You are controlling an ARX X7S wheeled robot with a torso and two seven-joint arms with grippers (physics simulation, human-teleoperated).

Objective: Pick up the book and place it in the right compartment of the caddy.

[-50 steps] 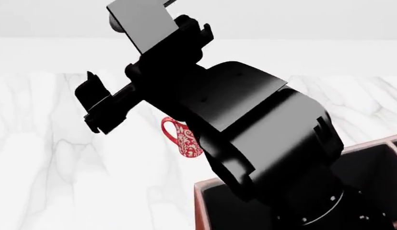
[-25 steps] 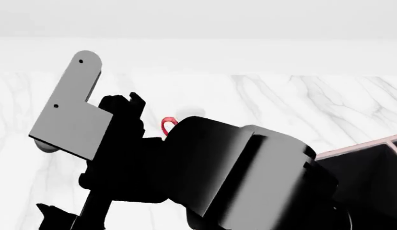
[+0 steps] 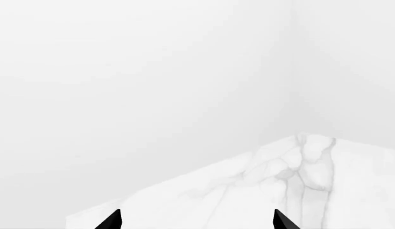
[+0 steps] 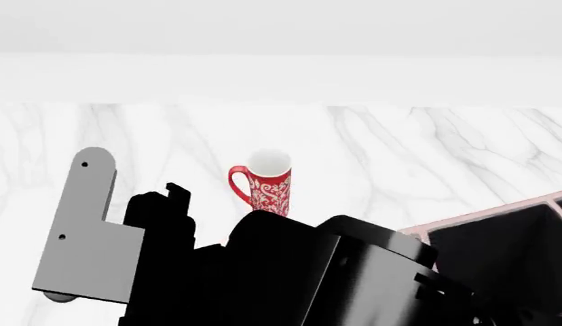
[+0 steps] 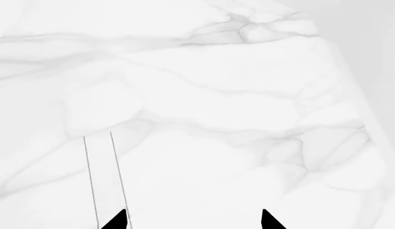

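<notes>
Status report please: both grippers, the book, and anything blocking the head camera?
Left gripper open, empty. Right gripper open, empty. Book partly in view; caddy partly visible. Arm blocks lower head view, mug behind it.

left gripper (image 3: 194,222): jaws apart, empty | right gripper (image 5: 192,220): jaws apart, empty

Head camera: high, looks forward and down over marble tabletop (image 4: 426,149); black arm (image 4: 317,278) fills foreground close to lens, mug (image 4: 263,182) beyond it, caddy (image 4: 498,224) corner beside it.
Left wrist camera: behind left gripper (image 3: 196,220), faces past spread fingertips toward table corner and blank wall.
Right wrist camera: behind right gripper (image 5: 192,220), faces down onto marble.
Shared: marble top only.
</notes>
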